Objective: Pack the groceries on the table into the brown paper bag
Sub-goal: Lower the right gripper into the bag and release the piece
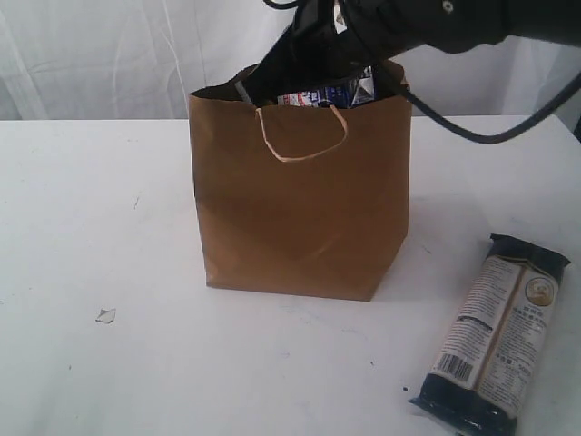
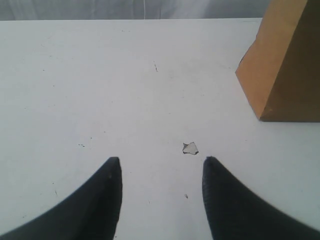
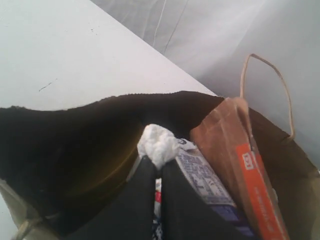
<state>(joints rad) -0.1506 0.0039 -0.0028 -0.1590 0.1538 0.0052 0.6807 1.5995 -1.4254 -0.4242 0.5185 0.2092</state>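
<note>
Long dark noodle packet (image 1: 497, 338): flat on table (image 1: 91, 227), near right. Brown paper bag (image 1: 300, 218): centre, holding small blue-white carton (image 1: 322, 94) and brown kraft pouch (image 3: 240, 165). Right gripper (image 3: 153, 164): inside bag, jaws pressed together. Left gripper (image 2: 160, 167): jaws apart, empty, over table.

Matt brown paper bag (image 1: 300, 218), glossy plastic noodle packet (image 1: 495, 341), smooth white tabletop (image 1: 91, 227)

A small white scrap (image 1: 106, 315) lies flat and alone, with some tiny dark specks near it. A white curtain (image 1: 91, 54) with soft folds hangs behind.
</note>
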